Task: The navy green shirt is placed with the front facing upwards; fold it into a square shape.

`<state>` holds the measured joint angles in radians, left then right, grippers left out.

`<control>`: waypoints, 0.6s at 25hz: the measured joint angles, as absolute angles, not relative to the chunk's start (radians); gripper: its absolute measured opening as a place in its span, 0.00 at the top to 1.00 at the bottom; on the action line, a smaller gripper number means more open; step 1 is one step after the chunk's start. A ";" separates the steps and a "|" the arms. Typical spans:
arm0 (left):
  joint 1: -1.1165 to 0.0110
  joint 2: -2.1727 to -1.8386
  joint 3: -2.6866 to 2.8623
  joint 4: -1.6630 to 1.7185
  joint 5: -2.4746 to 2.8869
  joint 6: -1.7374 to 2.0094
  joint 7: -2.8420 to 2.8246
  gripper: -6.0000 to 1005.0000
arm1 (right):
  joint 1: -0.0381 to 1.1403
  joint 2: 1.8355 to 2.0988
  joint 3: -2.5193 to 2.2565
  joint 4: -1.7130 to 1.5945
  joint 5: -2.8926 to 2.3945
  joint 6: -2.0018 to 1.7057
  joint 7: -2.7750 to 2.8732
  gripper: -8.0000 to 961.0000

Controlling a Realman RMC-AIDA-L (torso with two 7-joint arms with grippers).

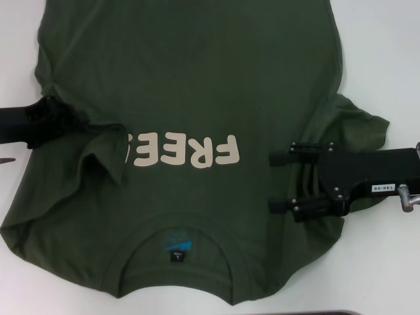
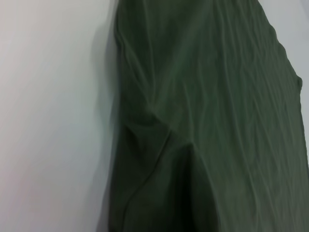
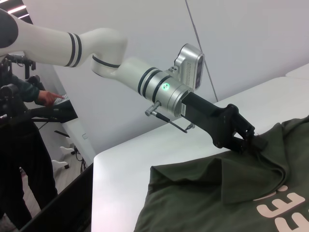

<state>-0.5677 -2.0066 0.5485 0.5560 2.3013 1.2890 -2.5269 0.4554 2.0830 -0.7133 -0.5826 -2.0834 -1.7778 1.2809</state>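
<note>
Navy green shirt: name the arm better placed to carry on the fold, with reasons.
Left. The left gripper is already closing on the navy green shirt at its sleeve edge, fabric bunched there. The right gripper sits open over the opposite side, holding nothing.

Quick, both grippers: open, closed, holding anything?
Left gripper: closing on the shirt, at its left edge by the sleeve.
Right gripper: open, holding nothing, above the shirt's right side.
</note>
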 joint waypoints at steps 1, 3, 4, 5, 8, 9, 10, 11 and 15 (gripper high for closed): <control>-0.567 -2.006 0.549 0.556 2.301 1.290 -2.528 0.71 | 0.455 2.083 -0.713 -0.583 -2.083 -1.778 1.281 0.02; -0.564 -2.005 0.547 0.558 2.299 1.294 -2.530 0.79 | 0.456 2.083 -0.713 -0.583 -2.084 -1.778 1.281 0.02; -0.564 -2.004 0.544 0.559 2.296 1.296 -2.531 0.83 | 0.456 2.083 -0.713 -0.583 -2.084 -1.778 1.281 0.02; -0.564 -2.004 0.542 0.559 2.294 1.297 -2.531 0.87 | 0.456 2.083 -0.713 -0.583 -2.084 -1.778 1.281 0.02; -0.567 -2.002 0.534 0.556 2.283 1.305 -2.529 0.98 | 0.456 2.083 -0.713 -0.583 -2.084 -1.778 1.281 0.02; -0.569 -2.002 0.533 0.556 2.277 1.308 -2.527 0.98 | 0.455 2.083 -0.713 -0.583 -2.084 -1.778 1.281 0.02; -0.570 -2.003 0.531 0.555 2.267 1.312 -2.525 0.98 | 0.455 2.083 -0.713 -0.583 -2.084 -1.778 1.281 0.02; -0.571 -2.004 0.531 0.554 2.256 1.315 -2.522 0.98 | 0.455 2.083 -0.713 -0.583 -2.084 -1.778 1.281 0.02; -0.572 -2.007 0.531 0.552 2.199 1.336 -2.512 0.98 | 0.453 2.083 -0.713 -0.581 -2.085 -1.778 1.279 0.02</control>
